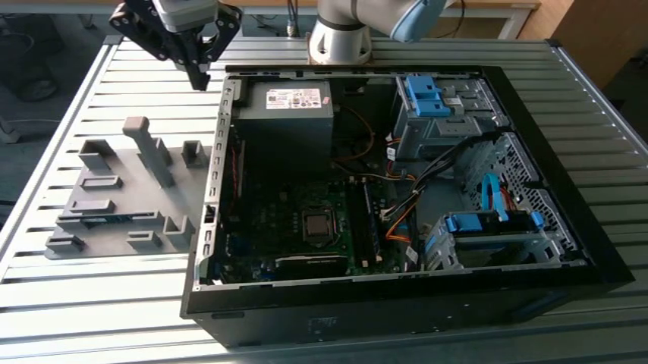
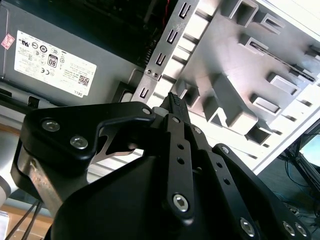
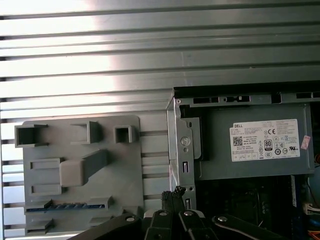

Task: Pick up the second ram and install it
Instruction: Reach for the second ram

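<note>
The second ram [image 1: 105,220] is a thin blue-green strip standing on edge in a slot of the grey fixture plate [image 1: 121,201], at the exterior view's left. The first wrist view shows the same ram [image 3: 67,206] low on the fixture plate [image 3: 125,165]. My gripper [image 1: 199,79] hangs above the table beyond the fixture, beside the back left corner of the open computer case [image 1: 405,189]. Its fingers are shut together with nothing between them, as seen on the gripper [image 2: 173,99] in the second wrist view and on the gripper [image 3: 175,192] in the first wrist view.
The case holds a grey power supply [image 1: 288,102], a motherboard [image 1: 303,227] and blue drive cages [image 1: 435,98]. Several upright grey blocks [image 1: 152,148] stand on the fixture plate. The arm's base [image 1: 339,38] sits behind the case on the slatted metal table [image 1: 91,318].
</note>
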Motion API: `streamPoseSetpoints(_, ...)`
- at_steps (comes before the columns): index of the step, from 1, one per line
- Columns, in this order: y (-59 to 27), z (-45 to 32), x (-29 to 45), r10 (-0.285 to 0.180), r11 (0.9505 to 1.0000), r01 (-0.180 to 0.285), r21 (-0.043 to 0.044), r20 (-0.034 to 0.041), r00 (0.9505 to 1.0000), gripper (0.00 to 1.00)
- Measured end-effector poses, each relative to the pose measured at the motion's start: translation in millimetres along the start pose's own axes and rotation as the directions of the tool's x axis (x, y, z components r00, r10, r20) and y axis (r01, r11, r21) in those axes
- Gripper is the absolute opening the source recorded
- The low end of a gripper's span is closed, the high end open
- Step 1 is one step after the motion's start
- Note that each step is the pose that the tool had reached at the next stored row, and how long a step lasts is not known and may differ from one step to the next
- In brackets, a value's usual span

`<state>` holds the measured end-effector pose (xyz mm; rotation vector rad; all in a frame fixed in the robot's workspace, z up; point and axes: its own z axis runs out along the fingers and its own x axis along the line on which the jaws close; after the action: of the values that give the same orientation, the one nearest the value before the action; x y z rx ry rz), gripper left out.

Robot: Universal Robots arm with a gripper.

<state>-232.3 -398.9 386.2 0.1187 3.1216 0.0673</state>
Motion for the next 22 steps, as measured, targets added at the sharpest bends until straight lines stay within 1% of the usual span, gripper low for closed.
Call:
streamPoseSetpoints(10, -0.2, 0.0, 3.2, 0.000, 1.0000, 0.000, 0.0000, 0.0000, 1.0000, 0.11)
streamPoseSetpoints(11, -0.4, -0.1, 4.7, 0.000, 1.0000, 0.000, 0.0000, 0.0000, 1.0000, 0.11)
streamPoseSetpoints(22, -0.6, -0.1, 7.2, 0.000, 1.0000, 0.000, 0.0000, 0.0000, 1.0000, 0.11)
